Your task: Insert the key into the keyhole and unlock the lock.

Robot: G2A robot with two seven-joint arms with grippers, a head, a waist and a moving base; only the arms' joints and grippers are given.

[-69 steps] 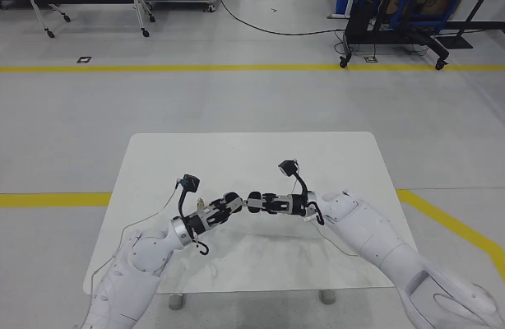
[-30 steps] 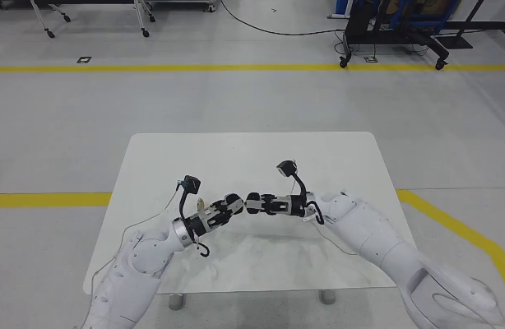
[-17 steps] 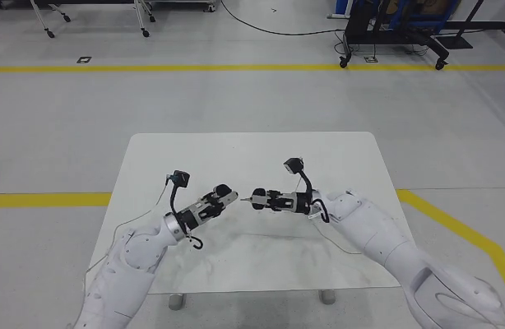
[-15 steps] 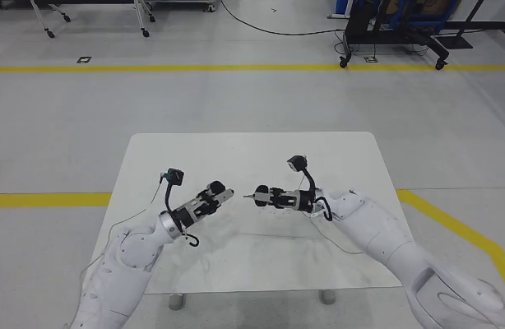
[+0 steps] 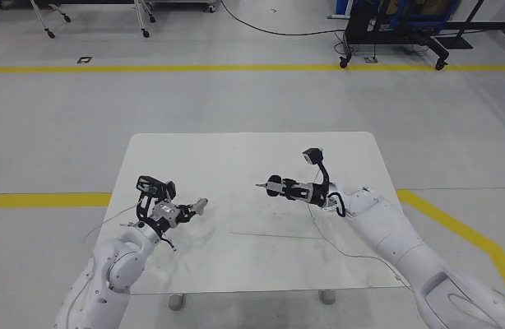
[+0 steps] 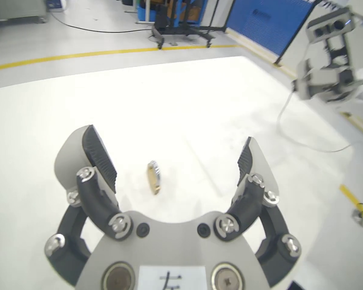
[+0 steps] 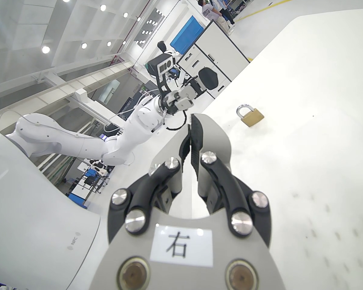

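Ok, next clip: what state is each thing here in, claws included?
padlock: lying on the table, ungripped; shackle state unclear.
left claw: open, empty.
right claw: shut, seemingly on the key.

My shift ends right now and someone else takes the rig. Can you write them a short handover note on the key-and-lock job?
The left gripper is open and empty, low over the white table.
The right gripper is shut; a thin metal key seems to poke from its tip, above the table.
The brass padlock with a silver shackle lies loose on the table just ahead of the left gripper, apart from the right one.
Done: key in grip.
Left: key is not in the keyhole; I cannot tell whether the shackle is open. Probably grasp the padlock, insert, turn.
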